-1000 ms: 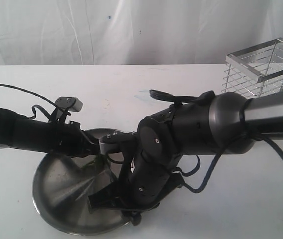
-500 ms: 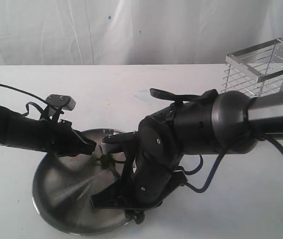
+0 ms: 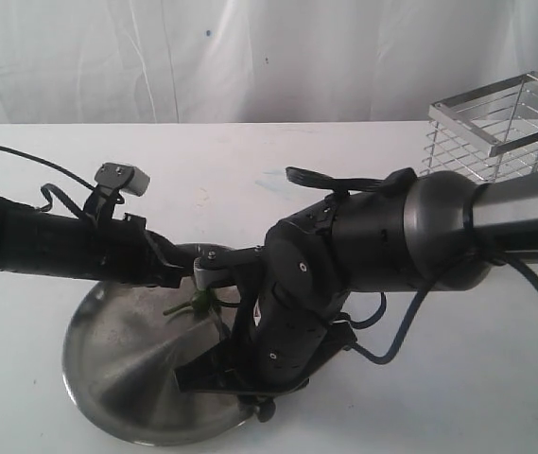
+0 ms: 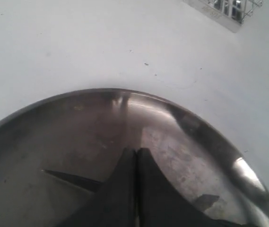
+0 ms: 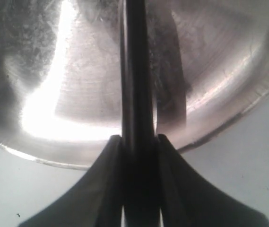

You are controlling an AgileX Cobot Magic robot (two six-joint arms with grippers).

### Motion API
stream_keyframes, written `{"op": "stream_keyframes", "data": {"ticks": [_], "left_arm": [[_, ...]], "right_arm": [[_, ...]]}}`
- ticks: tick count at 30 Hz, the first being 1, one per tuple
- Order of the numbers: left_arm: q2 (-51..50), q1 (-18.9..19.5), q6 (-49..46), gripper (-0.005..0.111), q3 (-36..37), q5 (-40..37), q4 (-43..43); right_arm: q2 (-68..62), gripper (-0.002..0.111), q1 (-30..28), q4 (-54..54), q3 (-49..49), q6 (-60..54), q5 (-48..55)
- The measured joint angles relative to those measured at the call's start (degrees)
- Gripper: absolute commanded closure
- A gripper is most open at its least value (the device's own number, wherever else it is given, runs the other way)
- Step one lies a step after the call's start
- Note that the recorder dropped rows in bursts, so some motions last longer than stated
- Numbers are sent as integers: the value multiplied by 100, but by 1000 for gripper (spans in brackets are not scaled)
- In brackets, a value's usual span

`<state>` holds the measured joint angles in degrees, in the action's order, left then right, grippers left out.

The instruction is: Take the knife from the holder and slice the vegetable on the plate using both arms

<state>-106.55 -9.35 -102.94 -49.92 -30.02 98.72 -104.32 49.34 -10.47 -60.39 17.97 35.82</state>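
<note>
Two tools over the plate [image 3: 108, 371]; left tool [image 4: 136, 152] pinched together; right tool [image 5: 138, 138] gripping the vegetable [image 5: 135, 66].

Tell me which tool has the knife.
The left tool: it is clamped on the thin knife over the plate. The right tool is shut on the dark vegetable.

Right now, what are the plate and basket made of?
Plate: probably steel, shiny grey; it shows bright glare and blurry reflections. Basket: seemingly chrome-plated metal wire with a flat rim; the thin bars gleam silver.
</note>
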Motion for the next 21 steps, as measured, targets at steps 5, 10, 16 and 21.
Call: {"op": "stream_keyframes", "data": {"ticks": [5,10,16,21], "left_arm": [[-271,0,-34,107,-206,30,0],[-395,0,-34,107,-391,-178,0],[-712,0,-80,107,-408,84,0],[-981,0,-58,107,-503,-156,0]], "right_arm": [[0,108,0,0,0,0,0],[0,108,0,0,0,0,0],[0,108,0,0,0,0,0],[0,108,0,-10,0,0,13]]}}
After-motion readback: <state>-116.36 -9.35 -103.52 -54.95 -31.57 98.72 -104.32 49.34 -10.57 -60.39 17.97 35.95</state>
